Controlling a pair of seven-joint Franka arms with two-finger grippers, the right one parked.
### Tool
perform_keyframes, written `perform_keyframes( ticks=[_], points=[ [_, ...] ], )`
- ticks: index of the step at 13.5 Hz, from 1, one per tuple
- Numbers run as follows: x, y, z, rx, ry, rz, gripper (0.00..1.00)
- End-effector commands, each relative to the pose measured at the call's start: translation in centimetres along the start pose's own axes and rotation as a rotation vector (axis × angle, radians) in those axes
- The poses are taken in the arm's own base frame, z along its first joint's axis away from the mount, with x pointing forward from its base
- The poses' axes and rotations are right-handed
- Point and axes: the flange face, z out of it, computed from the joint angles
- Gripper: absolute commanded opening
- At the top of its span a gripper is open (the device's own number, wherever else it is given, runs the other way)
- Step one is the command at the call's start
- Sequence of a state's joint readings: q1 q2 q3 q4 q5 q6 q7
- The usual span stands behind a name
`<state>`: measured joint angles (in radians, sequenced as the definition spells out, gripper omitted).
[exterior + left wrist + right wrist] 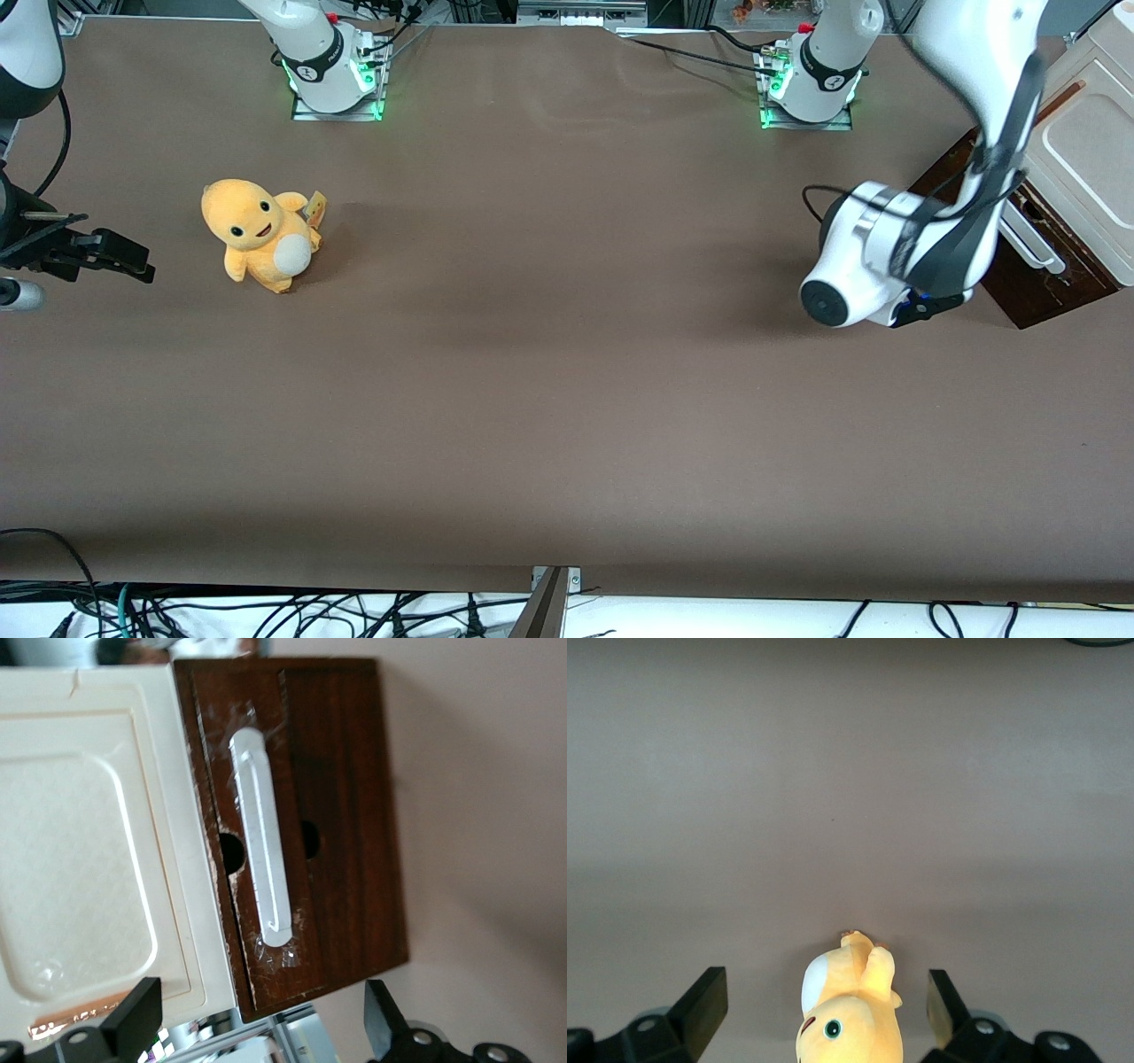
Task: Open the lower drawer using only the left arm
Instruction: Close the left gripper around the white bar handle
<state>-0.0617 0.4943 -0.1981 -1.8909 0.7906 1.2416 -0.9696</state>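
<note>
spread fingers of the left arm's gripper hover in front of the lower drawer, off its handle; drawer at the table's working-arm end, seemingly unopened; grasp and pull remain.

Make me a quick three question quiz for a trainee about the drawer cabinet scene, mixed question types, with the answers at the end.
1. True or false: the left arm's tool is clamped on the silver handle of the lower drawer.
2. Multiple choice: the yellow plush toy sits A) on the cream cabinet, B) on the brown table toward the parked arm's end, C) inside the drawer.
3. Fill in: in the left wrist view, the tool's two fingers stand ____, with nothing between them.

Key
1. False: the tool is apart from the handle, facing the drawer front.
2. B
3. open
</note>
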Motion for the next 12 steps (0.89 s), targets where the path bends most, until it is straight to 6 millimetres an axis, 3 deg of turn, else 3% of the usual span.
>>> perform_keyframes(
  ticks=[1,3,5,8,12],
  points=[
    [0.0,3.7,3.8,0.177,0.065,-0.091,1.00],
    [0.6,5.1,7.0,0.230,0.076,-0.124,1.00],
    [2.8,4.2,9.8,0.232,0.064,-0.137,1.00],
    [3.2,4.6,13.1,0.277,0.121,-0.113,0.95],
    [3.3,4.7,14.6,0.256,0.107,-0.096,0.58]
  ],
)
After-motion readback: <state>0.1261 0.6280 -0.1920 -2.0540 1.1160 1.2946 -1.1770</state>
